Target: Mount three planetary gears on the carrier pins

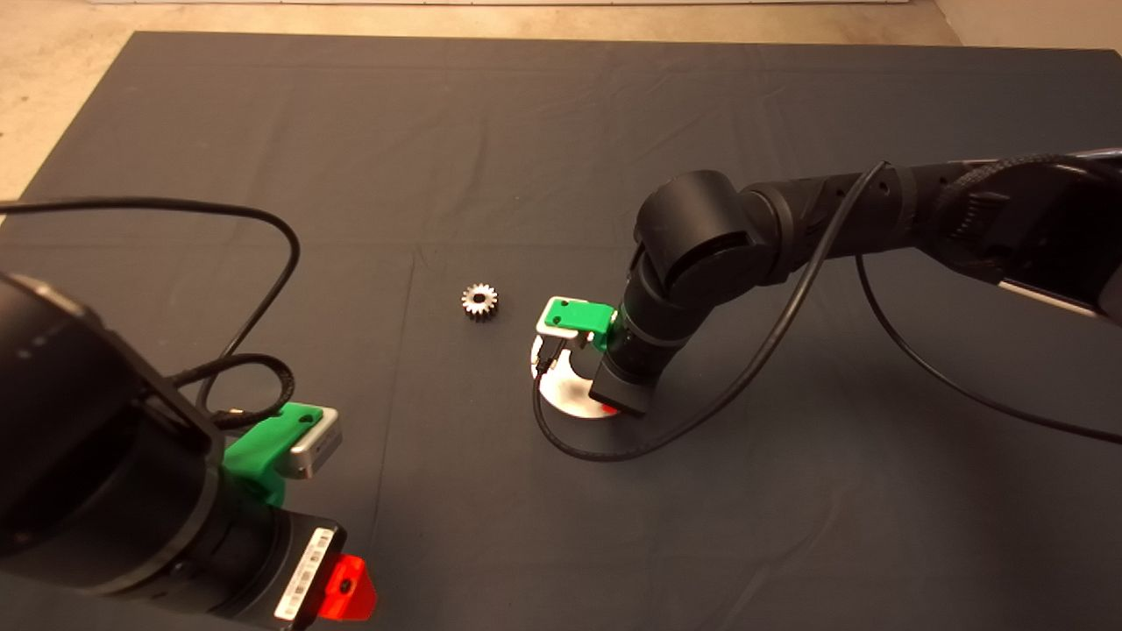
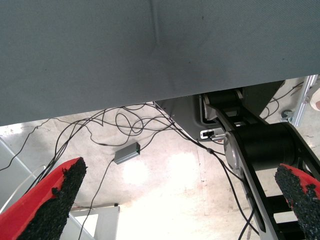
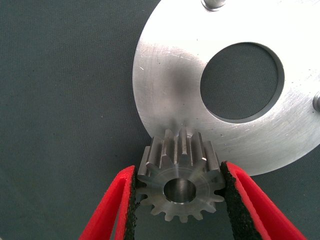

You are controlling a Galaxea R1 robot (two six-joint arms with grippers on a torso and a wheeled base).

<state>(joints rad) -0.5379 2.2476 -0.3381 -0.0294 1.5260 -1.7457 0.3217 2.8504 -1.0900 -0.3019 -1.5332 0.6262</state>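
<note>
The right hand (image 3: 177,200) grips a planetary gear (image 3: 179,182) between its pads, over the rim of the silver disc (image 3: 170,95); two carrier pins (image 3: 214,4) show. Another gear (image 1: 479,301) lies on the tabletop (image 1: 561,131). The left hand (image 2: 175,200), spread wide, waits lower left; its white label (image 1: 301,574) is probably a barcode, unreadable.

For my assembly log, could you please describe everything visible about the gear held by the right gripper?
The held gear is small, grey, shiny metal with straight teeth and a round centre hole. The right gripper clamps it between black-padded red fingers, hole facing the camera, over the edge of the silver carrier disc, not on a pin.
</note>
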